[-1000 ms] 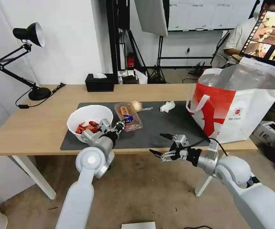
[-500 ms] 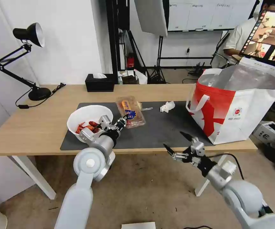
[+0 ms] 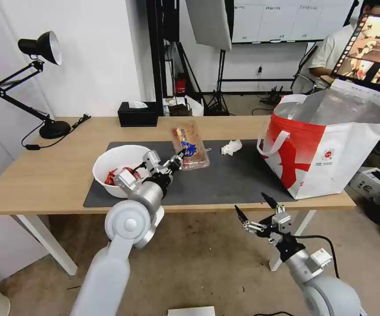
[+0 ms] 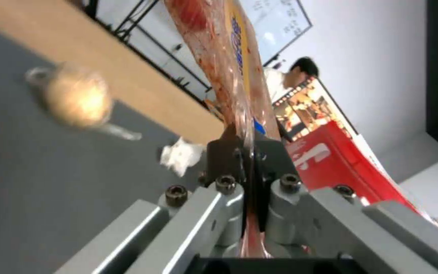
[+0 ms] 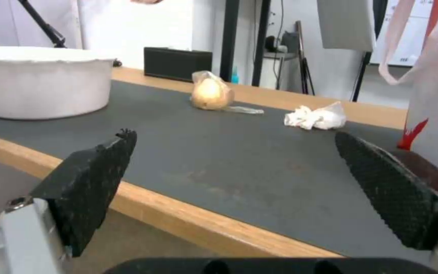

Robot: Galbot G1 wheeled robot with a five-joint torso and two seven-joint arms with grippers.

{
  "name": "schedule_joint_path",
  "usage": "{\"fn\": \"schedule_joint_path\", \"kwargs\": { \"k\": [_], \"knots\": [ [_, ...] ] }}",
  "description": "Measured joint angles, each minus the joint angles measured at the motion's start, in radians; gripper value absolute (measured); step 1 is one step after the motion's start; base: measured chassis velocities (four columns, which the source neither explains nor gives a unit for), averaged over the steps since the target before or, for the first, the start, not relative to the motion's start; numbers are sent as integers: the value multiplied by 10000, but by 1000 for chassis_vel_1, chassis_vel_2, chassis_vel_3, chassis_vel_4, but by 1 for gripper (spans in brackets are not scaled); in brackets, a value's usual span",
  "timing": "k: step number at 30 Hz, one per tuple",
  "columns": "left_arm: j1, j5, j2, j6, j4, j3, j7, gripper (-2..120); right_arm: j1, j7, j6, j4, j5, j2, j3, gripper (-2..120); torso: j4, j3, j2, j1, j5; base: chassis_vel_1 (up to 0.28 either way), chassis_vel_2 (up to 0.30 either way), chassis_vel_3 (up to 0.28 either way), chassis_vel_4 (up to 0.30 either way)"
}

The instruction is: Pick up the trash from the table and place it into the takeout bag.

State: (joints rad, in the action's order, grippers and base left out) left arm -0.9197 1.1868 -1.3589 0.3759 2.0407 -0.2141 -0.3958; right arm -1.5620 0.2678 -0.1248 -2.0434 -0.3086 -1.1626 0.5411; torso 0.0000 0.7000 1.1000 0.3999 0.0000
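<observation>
The left gripper [image 3: 180, 156] is clamped on the near edge of the clear hinged plastic tray with food scraps [image 3: 191, 140], holding it tilted up off the large dark grey rectangular mat [image 3: 225, 177] on the long light-wood table [image 3: 45, 175]; the left wrist view shows the jaws pinched tight on the tray's rim. The large white takeout bag with a red front panel and foil lining [image 3: 330, 145] stands open at the table's right end, well apart from the tray. Still on the mat are the white round bowl of red crayfish shells [image 3: 122, 169], the crumpled white tissue [image 3: 231, 147] and the beige round lump in clear wrap [image 5: 210, 93]. The right gripper [image 3: 260, 217] is held in front of the table's near edge with its fingers spread and nothing between them. By the look of it, the first item is only just lifted, so nearly all of the clearing remains.
</observation>
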Motion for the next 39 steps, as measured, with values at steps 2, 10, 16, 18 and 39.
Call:
{"fn": "schedule_joint_path", "kwargs": {
  "k": [2, 10, 16, 18, 39],
  "knots": [
    [218, 0, 145, -4, -114, 136, 46, 0, -11, 60, 7, 0, 41, -29, 4, 100, 1, 0, 0, 1, 0, 0, 0, 0, 0],
    [1786, 238, 594, -32, -954, 815, 214, 0, -83, 231, 43, -33, 217, -214, 93, 100, -1, 1, 0, 1, 2, 0, 0, 0, 0],
    [2854, 292, 678, -40, -1597, 1448, 444, 0, -122, 282, 75, -95, 244, -245, 244, 100, 0, 1, 0, 1, 0, 0, 0, 0, 0],
    [3096, 311, 648, -40, -1738, 1595, 495, 0, -145, 296, 83, -119, 244, -246, 276, 100, 1, 2, 0, 1, 0, 0, 0, 0, 0],
    [7205, 595, -825, -63, -4779, 4286, 964, 0, -348, 498, 160, -533, 289, -785, 655, 100, -3, 1, -1, 2, 3, 0, 0, 0, 0]
  ]
}}
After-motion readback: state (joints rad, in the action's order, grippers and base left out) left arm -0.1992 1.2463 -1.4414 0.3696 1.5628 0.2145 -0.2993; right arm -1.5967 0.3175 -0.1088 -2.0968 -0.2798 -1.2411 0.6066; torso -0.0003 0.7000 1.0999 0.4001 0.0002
